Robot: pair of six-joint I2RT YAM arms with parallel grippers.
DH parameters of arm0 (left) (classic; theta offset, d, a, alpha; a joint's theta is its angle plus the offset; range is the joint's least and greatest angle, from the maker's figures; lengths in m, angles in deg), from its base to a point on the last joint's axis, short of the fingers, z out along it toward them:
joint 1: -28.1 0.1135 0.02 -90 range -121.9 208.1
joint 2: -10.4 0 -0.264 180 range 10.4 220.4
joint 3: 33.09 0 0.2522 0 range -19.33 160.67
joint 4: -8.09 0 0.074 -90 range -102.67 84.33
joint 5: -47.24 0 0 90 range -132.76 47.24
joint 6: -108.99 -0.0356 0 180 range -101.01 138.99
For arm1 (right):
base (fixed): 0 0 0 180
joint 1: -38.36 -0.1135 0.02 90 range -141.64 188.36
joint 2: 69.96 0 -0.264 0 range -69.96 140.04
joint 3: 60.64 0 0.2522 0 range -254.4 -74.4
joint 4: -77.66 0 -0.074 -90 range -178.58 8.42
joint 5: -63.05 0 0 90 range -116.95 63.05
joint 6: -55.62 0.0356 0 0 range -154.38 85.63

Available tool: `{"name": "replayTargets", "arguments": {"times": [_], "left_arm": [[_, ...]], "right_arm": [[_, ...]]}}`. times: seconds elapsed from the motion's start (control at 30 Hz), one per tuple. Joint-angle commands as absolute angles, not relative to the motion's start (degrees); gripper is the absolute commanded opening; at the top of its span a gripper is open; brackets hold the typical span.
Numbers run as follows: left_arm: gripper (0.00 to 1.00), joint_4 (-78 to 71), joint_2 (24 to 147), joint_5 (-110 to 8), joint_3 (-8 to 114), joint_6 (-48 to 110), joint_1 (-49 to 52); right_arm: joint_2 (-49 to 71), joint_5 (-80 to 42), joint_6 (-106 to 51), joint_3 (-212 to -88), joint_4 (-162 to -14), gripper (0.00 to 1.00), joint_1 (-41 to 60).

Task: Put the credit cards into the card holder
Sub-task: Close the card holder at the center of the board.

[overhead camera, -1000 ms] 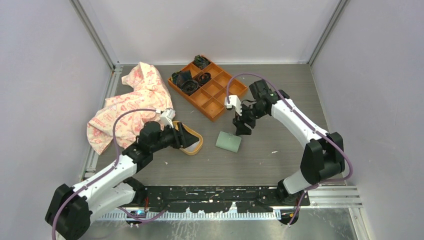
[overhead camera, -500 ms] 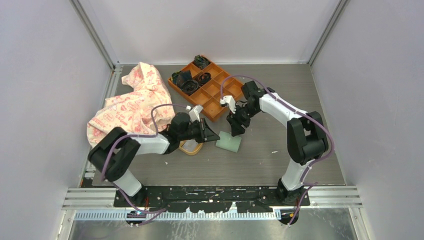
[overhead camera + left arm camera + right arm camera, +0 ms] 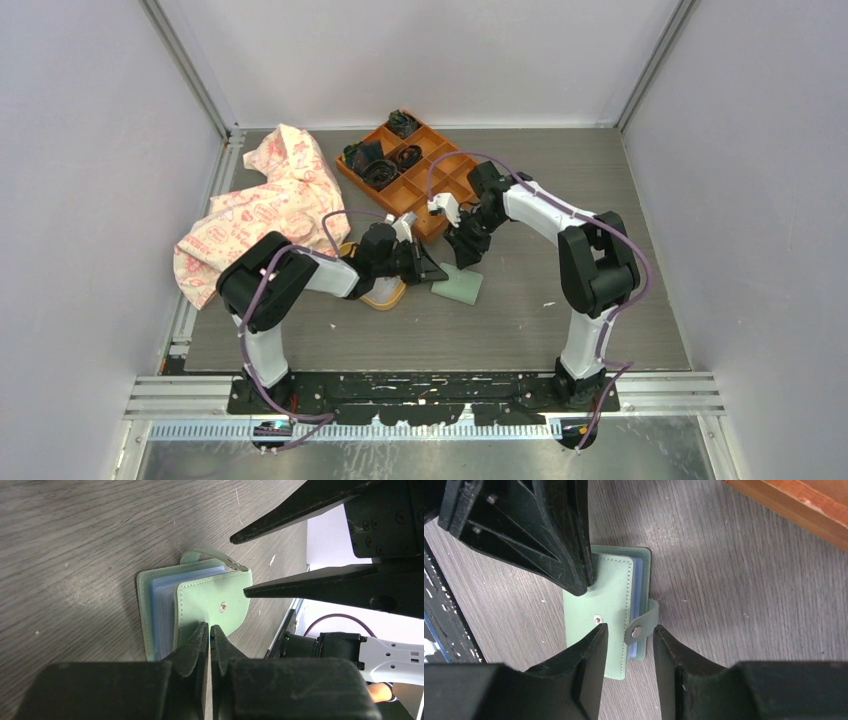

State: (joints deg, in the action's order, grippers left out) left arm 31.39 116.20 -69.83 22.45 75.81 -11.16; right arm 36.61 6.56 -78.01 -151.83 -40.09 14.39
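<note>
The card holder (image 3: 460, 287) (image 3: 210, 597) (image 3: 606, 595) is a sage-green wallet lying closed on the table, with blue sleeves showing at its edge. Its closing tab (image 3: 640, 627) is unsnapped and sticks out past the cover. My left gripper (image 3: 432, 270) (image 3: 209, 628) is shut, with nothing visible between the fingers. Its tips rest on the near edge of the wallet's cover. My right gripper (image 3: 463, 255) (image 3: 629, 628) is open just above the wallet, one finger over the cover and the other beyond the tab. The credit cards are hidden.
An orange twelve-compartment tray (image 3: 428, 190) (image 3: 794, 505) with dark items stands just behind the wallet. A yellow oval dish (image 3: 385, 296) lies mostly under my left arm. A patterned pink cloth (image 3: 265, 205) is heaped at the left.
My left gripper moved right from the yellow dish to the wallet and closed. My right gripper moved left and down over the wallet, its jaws narrowing.
</note>
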Motion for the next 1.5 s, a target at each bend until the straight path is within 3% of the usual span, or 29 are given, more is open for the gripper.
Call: {"name": "replayTargets", "arguments": {"times": [0.0, 0.33, 0.9, 1.3, 1.47], "left_arm": [[0.05, 33.12, 117.74, -69.88, 24.35, 75.09, -11.35], [0.04, 31.86, 118.15, -69.39, 24.60, 74.45, -11.28], [0.03, 31.87, 118.10, -69.63, 24.26, 74.41, -11.28], [0.03, 31.80, 118.09, -69.83, 24.39, 74.45, -11.33], [0.03, 31.67, 118.01, -69.92, 24.35, 74.77, -11.26]], "right_arm": [[36.75, 6.21, -78.32, -154.87, -39.17, 0.42, 13.93], [37.00, 5.59, -78.73, -156.14, -37.50, 0.23, 13.59], [38.62, 3.46, -78.68, -156.92, -36.86, 0.23, 12.69], [38.35, 3.15, -79.08, -157.72, -35.73, 0.02, 12.61], [37.12, 4.48, -80.10, -157.28, -35.02, 0.01, 12.66]]}}
